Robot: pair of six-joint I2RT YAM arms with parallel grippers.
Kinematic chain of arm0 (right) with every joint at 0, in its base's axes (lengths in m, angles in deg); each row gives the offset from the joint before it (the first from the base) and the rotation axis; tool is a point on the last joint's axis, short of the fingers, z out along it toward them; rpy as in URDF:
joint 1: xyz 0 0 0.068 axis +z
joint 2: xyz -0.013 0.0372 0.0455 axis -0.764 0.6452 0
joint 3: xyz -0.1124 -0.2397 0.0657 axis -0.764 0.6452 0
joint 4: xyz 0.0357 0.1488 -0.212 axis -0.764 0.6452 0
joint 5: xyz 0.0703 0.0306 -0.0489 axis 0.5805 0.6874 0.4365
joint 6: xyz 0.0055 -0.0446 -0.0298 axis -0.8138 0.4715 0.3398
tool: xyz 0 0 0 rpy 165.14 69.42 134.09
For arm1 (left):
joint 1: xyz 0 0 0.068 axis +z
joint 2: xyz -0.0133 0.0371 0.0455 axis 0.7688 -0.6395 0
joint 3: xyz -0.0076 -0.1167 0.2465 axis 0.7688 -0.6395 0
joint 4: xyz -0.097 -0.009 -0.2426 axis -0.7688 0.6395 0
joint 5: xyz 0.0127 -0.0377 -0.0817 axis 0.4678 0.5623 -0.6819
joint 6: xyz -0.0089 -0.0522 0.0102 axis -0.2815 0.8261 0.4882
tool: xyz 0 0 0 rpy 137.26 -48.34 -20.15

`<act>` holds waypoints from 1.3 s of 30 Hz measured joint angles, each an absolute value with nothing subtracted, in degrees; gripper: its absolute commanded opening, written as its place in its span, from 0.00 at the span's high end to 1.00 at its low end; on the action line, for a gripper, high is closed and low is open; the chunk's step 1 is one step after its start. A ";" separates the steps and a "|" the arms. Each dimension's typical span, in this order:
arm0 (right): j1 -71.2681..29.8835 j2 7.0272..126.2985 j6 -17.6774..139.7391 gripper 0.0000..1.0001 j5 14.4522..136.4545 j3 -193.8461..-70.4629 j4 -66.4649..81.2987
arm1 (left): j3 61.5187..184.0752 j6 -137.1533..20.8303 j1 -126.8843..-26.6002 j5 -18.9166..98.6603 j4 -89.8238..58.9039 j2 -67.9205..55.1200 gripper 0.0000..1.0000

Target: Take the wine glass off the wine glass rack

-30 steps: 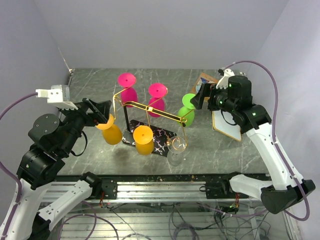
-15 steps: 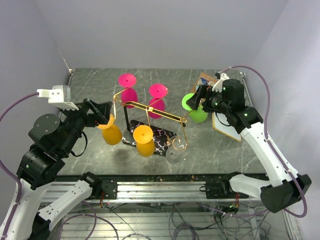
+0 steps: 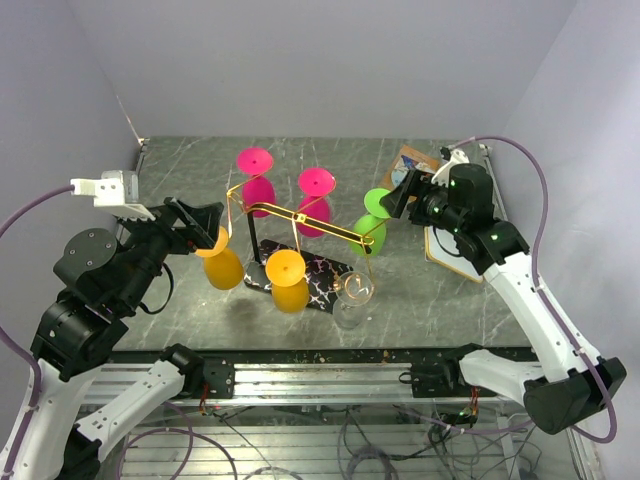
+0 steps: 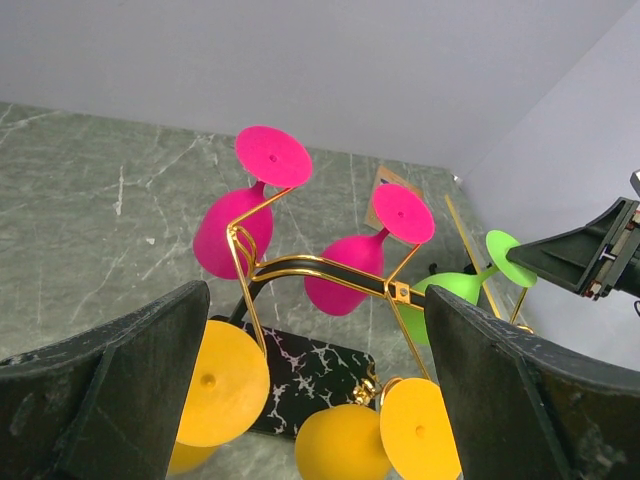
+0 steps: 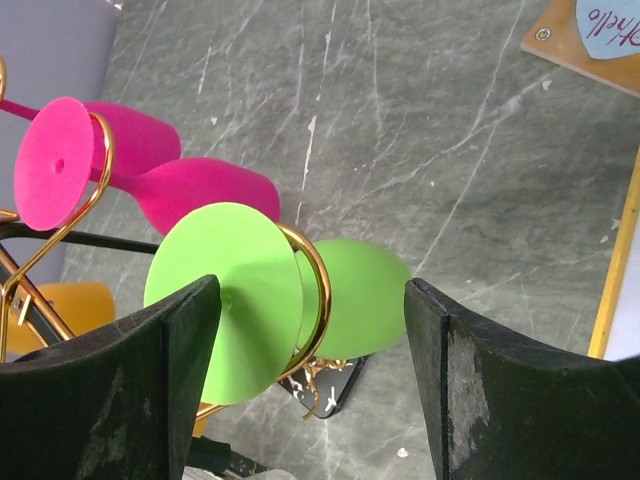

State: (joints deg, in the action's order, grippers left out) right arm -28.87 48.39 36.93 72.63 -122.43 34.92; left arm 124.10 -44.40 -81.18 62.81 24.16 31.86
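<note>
Right fingers point(image 5: 310, 292) are sitting spread wide, gripping nothing. They're flanking the round foot of the opaque lime-green wine glass point(image 5: 362, 300). Can't tell from the wrist view whether either finger is touching the foot.

The green glass is hanging by its stem in a curled hook on the right-hand arm of the gold wire wine glass rack with a black post and black white-patterned rectangular base point(image 3: 322, 272). Its foot is pointing up toward the right fingers and its bowl is hanging below the hook.

Left fingers point(image 4: 315, 300) are also spread and empty. They're hovering at the rack's left side, looking across it. In the top view their tips are overlapping the nearest orange glass, contact unclear.

Also hanging on the rack:
- two magenta opaque wine glasses point(image 3: 257, 188) on the far arms
- two orange opaque wine glasses point(image 3: 289, 285) on the near arms

A clear stemmed glass point(image 3: 352, 302) is hanging upside down from the rack over the grey marble-pattern desk point(image 3: 190, 170), just beside the base's near right corner. A wood-framed white board point(image 3: 452, 255) is lying flat on the desk under the right arm.
</note>
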 measured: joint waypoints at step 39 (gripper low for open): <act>-29.31 45.24 33.28 0.69 71.39 -119.61 33.32 | 124.49 -43.96 -81.18 61.89 24.42 30.77 0.01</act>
State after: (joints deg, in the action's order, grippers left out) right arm -29.31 45.24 33.28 71.39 -119.61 33.32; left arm 124.49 -43.96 -81.18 61.89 24.42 30.77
